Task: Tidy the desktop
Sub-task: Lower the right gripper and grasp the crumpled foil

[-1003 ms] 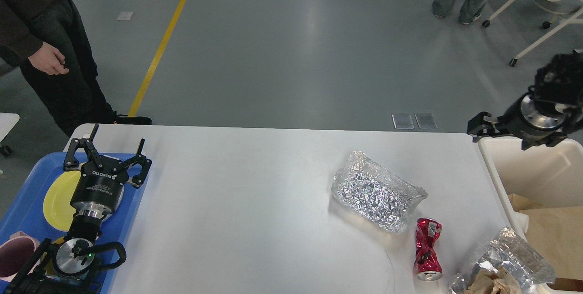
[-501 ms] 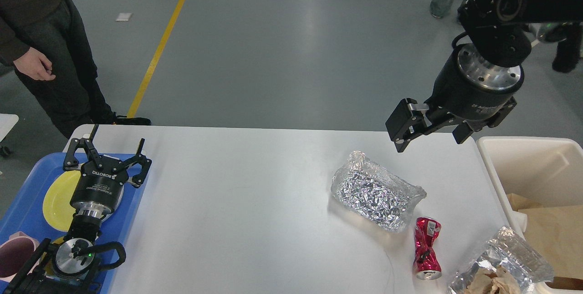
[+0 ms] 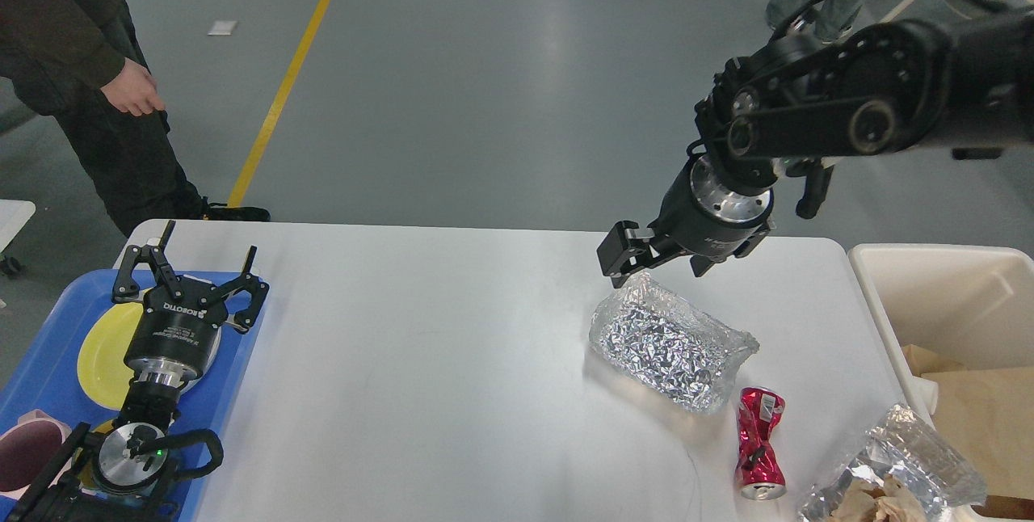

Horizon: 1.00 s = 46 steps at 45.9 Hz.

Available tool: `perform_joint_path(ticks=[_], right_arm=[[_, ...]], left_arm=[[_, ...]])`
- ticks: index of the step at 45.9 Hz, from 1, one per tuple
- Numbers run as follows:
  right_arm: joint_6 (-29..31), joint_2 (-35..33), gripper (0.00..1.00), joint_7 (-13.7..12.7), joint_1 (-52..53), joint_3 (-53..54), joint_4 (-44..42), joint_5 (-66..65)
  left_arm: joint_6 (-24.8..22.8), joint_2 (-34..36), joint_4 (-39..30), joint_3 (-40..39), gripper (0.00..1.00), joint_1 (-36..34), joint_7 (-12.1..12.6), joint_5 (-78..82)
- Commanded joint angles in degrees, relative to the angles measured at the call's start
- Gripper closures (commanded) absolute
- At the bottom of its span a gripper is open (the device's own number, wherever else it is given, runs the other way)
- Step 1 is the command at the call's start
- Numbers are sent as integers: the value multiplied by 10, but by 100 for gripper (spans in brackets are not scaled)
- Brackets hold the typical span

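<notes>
The white desktop (image 3: 444,360) fills the lower view. A crumpled silver foil bag (image 3: 666,344) lies on its right half. A crushed red can (image 3: 758,441) lies just in front of it. A second foil bag with brown paper (image 3: 888,473) lies at the front right corner. My right gripper (image 3: 658,266) is open and empty, pointing down high above the far end of the first foil bag. My left gripper (image 3: 194,271) is open and empty, over the blue tray (image 3: 48,360) at the left edge.
A cream-white bin (image 3: 945,296) holding brown paper stands off the table's right end. The tray holds a yellow plate (image 3: 101,356) and a pink bowl (image 3: 24,457). A person (image 3: 73,77) stands at the far left corner.
My right arm has swung left from over the bin to high above the far end of the foil bag. My left arm has not moved. The person has raised his hands.
</notes>
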Motion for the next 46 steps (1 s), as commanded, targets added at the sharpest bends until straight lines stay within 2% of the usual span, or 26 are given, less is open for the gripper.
perform_joint_path(ticks=[1, 9, 14, 34, 39, 46], right_arm=[[-40, 49, 10, 1, -116, 21, -97, -71], [-106, 86, 10, 2, -225, 35, -111, -189], [-146, 113, 10, 1, -296, 37, -153, -269], [-155, 169, 10, 0, -441, 30, -326, -302], [-158, 170, 24, 1, -464, 28, -350, -303], [-159, 167, 53, 1, -470, 21, -350, -305]], left_arm=[[0, 0, 0, 1, 4, 0, 0, 0], [0, 0, 0, 0, 4, 0, -1, -1], [0, 0, 0, 0, 4, 0, 0, -1], [0, -1, -1, 1, 4, 0, 0, 0], [0, -1, 0, 1, 4, 0, 0, 0], [0, -1, 0, 1, 4, 0, 0, 0]])
